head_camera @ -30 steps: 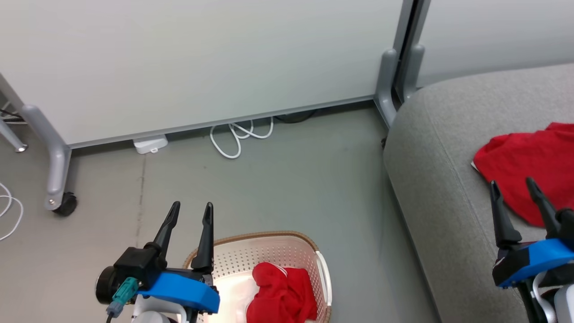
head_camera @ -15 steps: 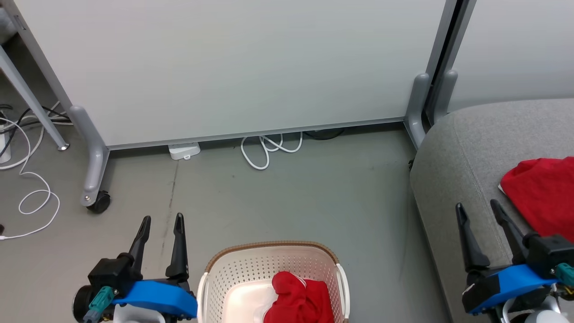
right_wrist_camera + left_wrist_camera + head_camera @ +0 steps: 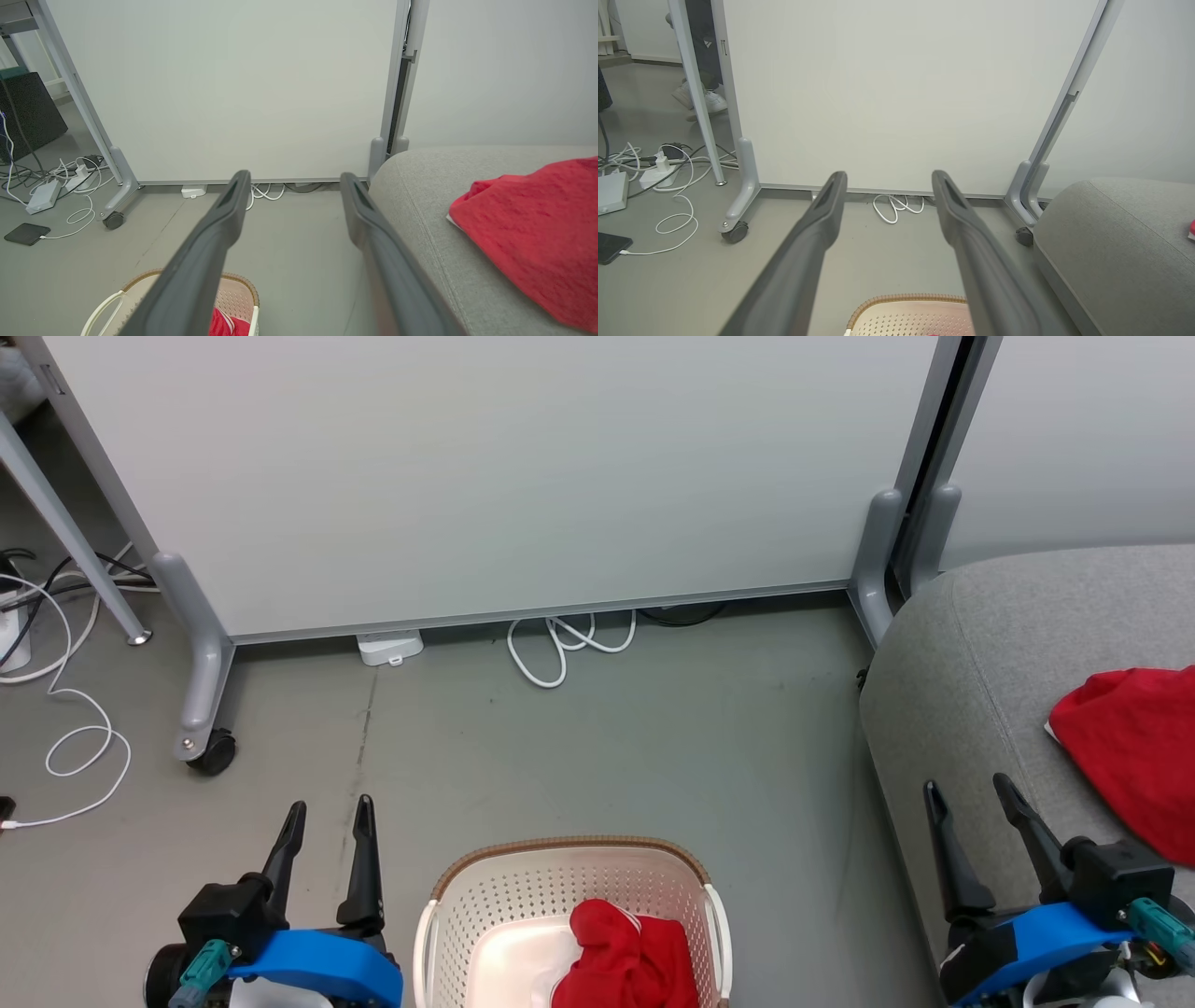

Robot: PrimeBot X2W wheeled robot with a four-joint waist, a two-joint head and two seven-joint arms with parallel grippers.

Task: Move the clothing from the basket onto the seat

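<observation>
partly cropped basket [image 3: 569, 887], red garment [image 3: 625, 966] cut off below

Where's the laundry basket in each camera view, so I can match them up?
Head view: the basket sits bottom centre, cut by the lower edge.
Left wrist view: basket at the bottom edge, near centre, just its far end showing.
Right wrist view: basket at bottom left, low in frame.
Shared landmark: the coiled white cable at the partition's foot.
</observation>
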